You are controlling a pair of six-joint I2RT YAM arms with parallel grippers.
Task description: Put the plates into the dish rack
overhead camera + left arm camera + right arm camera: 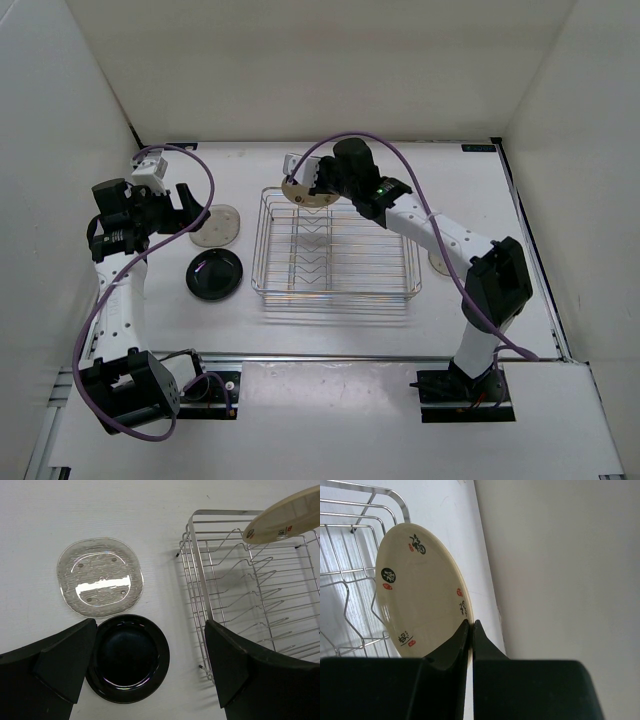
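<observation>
My right gripper [312, 181] is shut on the rim of the tan plate [303, 194] and holds it tilted on edge above the far left corner of the chrome dish rack [335, 293]. In the right wrist view the fingers [471, 626] pinch the tan plate [415, 590] over the rack wires [350, 545]. My left gripper [186, 208] is open and empty above the table left of the rack. Below it lie a smoky-grey plate [100, 577] and the black plate [127, 657], flat on the table. A second grey plate [438, 263] lies right of the rack, partly hidden by my right arm.
White walls close the table in at the back and on both sides. The rack [200, 580] has no plates in it; its V-shaped dividers run down the middle. The tan plate [285, 515] shows at the top right of the left wrist view.
</observation>
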